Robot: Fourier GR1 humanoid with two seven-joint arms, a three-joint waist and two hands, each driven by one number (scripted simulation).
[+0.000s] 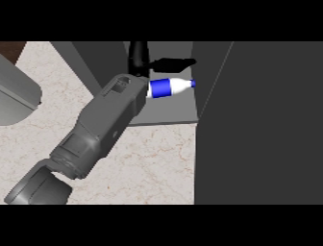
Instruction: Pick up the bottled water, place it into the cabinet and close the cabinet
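The left hand (142, 61) shows at the top centre of the frame. Its grey forearm (100, 125) comes in from the lower left corner and runs diagonally up to the open cabinet (166, 115). The black fingers (173, 62) stretch out toward the right and are not curled round anything.

The bottled water (170, 87) lies on its side on the cabinet's grey floor, just below those fingers, with a strip of the floor showing between them. Its blue cap end points right and its blue label faces up. Its other end is hidden behind the wrist end of the forearm, so I cannot tell whether it touches the palm there.

A tall dark panel (278, 120) fills the right side of the frame beside the cabinet's opening; whether it is the cabinet's door or its side cannot be told. The pale marbled counter (150, 163) spreads below the cabinet across the lower middle. A grey rounded object (5, 96) sits at the upper left edge, well apart from the bottle.
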